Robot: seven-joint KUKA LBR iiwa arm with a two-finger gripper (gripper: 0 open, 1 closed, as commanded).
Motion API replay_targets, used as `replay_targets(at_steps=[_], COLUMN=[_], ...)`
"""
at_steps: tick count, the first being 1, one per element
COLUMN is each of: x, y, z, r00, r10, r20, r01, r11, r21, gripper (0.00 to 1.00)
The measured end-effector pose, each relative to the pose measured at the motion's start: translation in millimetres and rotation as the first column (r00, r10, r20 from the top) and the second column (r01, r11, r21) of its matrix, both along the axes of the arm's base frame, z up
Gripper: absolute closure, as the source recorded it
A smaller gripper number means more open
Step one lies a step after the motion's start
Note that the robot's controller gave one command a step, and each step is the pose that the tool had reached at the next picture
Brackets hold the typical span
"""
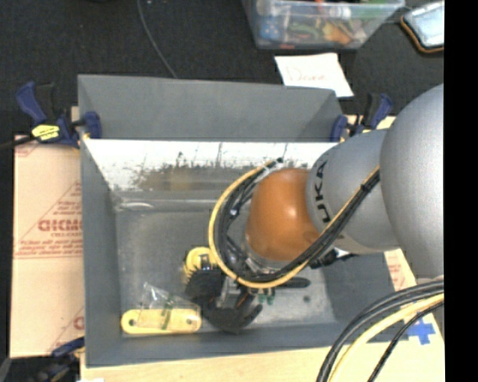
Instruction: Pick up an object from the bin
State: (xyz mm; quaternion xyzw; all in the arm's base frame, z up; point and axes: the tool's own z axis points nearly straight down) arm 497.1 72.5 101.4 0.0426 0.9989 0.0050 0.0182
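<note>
— Desk: Where does your gripper [228, 300] stand?
— Floor: Lower centre of the grey bin [134, 246], beneath the arm's orange cover [278, 213]; open or closed, you cannot tell.
— Desk: What lies nearest?
— Floor: A black lump [203, 283] just left of it; a yellow round piece [197, 260] above that; a flat yellow bar [160, 321] further lower left, near the front wall.

dark, nearly black ground [187, 37] at the top and down the left. up there, a clear plastic box [321, 19] full of small bright bits. just below it, a white paper note [310, 72] with faint writing. a thin black cable [154, 41] across the dark. soft, even light.
</note>
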Motion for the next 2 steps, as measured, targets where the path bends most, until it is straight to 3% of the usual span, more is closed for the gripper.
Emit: replay_targets(at_steps=[2], x=[0.7], y=[0], z=[28], r00=[1.0], r10=[-0.002], r20=[0.003], r01=[0.002], r11=[1.0], r21=[0.001], gripper=[1.0])
